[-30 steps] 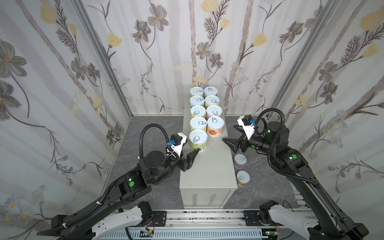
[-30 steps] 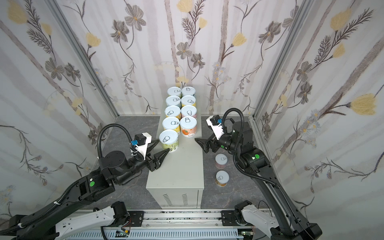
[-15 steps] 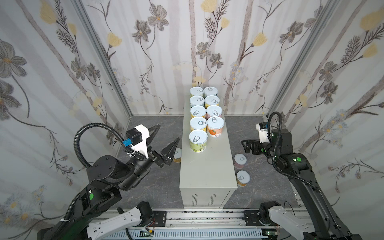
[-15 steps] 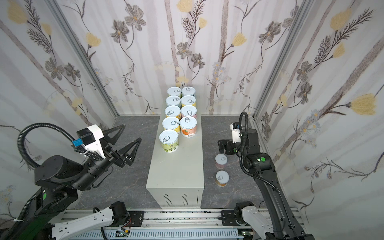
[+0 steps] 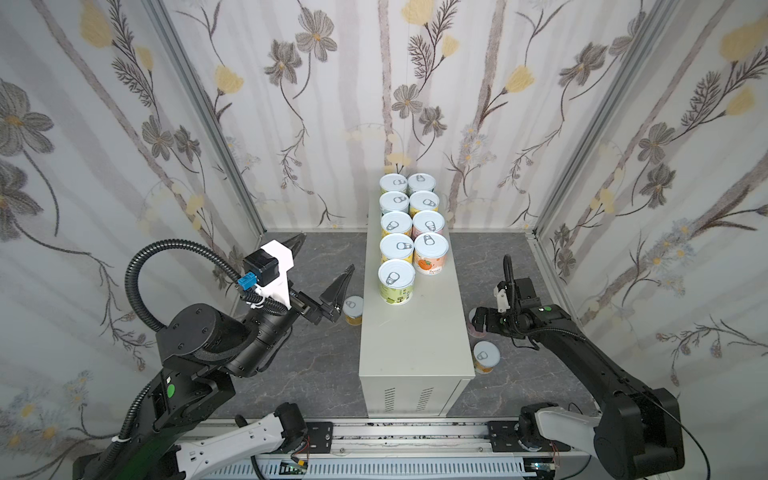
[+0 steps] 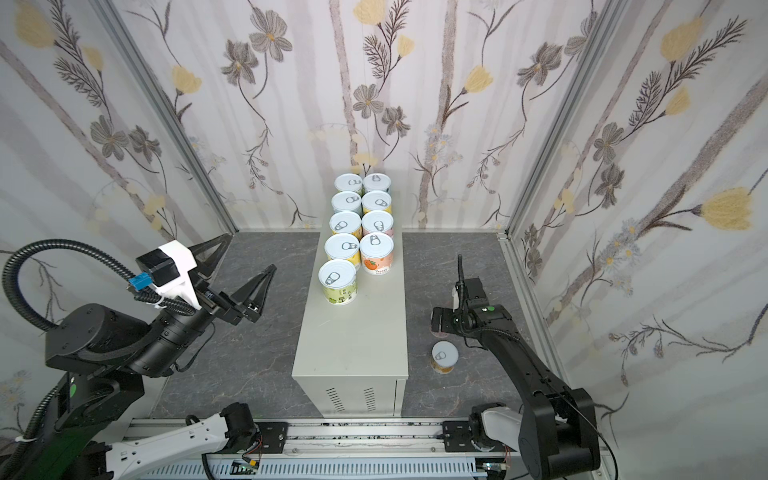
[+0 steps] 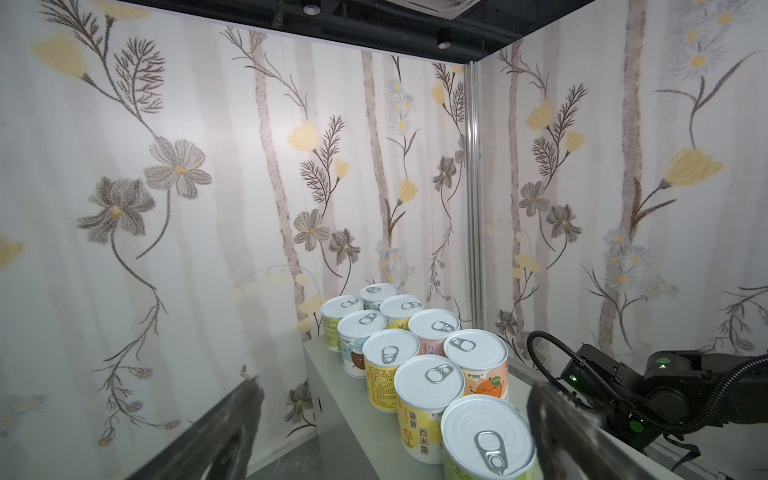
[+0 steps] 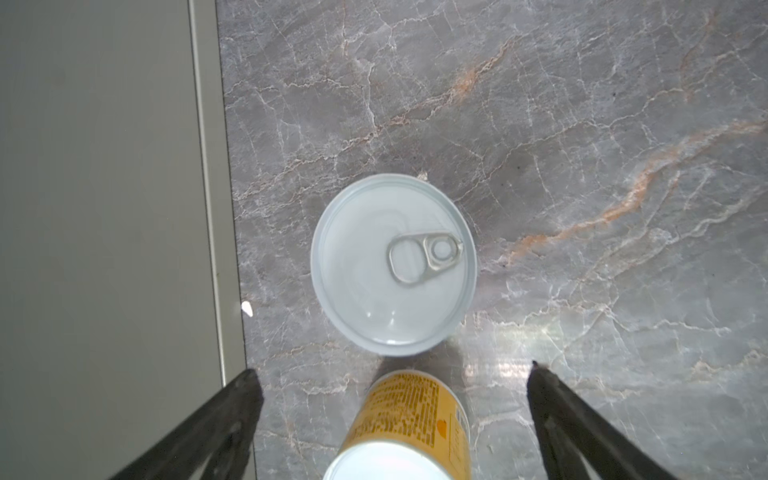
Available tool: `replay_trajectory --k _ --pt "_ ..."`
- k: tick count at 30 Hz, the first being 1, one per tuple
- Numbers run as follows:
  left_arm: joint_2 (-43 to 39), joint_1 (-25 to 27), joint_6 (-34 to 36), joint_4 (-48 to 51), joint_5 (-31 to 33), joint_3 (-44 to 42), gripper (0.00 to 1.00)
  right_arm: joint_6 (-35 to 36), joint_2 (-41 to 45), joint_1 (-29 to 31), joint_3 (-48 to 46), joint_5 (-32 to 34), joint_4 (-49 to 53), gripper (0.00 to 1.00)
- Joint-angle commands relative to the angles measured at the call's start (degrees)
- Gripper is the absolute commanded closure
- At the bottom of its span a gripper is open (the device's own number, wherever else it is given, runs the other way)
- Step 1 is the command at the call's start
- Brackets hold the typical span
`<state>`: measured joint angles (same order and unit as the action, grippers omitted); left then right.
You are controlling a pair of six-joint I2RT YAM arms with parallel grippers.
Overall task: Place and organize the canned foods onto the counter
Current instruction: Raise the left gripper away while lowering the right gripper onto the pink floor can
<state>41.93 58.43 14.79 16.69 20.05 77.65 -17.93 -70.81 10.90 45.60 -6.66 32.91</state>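
1. Nearest us, the left arm (image 5: pixel 199 332) rears up off the rail (image 5: pixel 395 434), elbow bent, wrist lifted over the floor (image 5: pixel 316 374) left of the counter (image 5: pixel 411 332). The left gripper (image 5: pixel 328 251) faces the counter cans (image 5: pixel 396 224), jaws flung wide, nothing in them.
2. The right arm (image 5: pixel 582 349) stretches low and forward, wrist bent straight down by the counter's right wall. The right gripper (image 8: pixel 391 368) hangs over the floor, splayed wide and empty.
3. Under it stand the right floor cans (image 6: pixel 444 355). The right wrist view gives us a white-lidded can (image 8: pixel 392 266) square-on near the counter wall. A yellow-labelled can (image 8: pixel 409 419) shows between the two fingers (image 8: pixel 232 411), touched by neither.
4. A lone can (image 5: pixel 353 309) sits on the floor just beside the counter's left wall.
5. Room to move: the counter's near half is bare, from the end with the vent slots (image 5: pixel 390 399) up to the front can (image 5: pixel 397 282). The spot right of that front can is free too.
6. Beyond, the counter cans number nine, all upright, five in the left column and four in the right. They run to the far end by the floral wall (image 5: pixel 374 83).
7. Writing: in the left wrist view the yellow can (image 7: pixel 417 428) behind the front one reads 菠萝 and 西米露. A pink can (image 7: pixel 434 332) shows 什. The orange-fruit can (image 5: pixel 431 259) carries print too small for us to read.
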Motion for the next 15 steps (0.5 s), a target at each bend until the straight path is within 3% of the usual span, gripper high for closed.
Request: replay_trajectory --k 1,10,15 --pt "0.36 -0.08 2.41 -2.23 2.38 0.07 0.00 0.07 -3.02 0.06 0.84 0.42 -4.73 0.00" --pt "1.46 -0.07 2.88 -0.37 5.92 -0.28 0.00 1.92 -10.79 0.43 2.55 0.45 -8.56 0.00" --pt "1.71 -0.08 3.49 -0.70 6.92 -1.55 0.00 1.89 -14.47 2.31 3.56 5.12 -7.29 0.04"
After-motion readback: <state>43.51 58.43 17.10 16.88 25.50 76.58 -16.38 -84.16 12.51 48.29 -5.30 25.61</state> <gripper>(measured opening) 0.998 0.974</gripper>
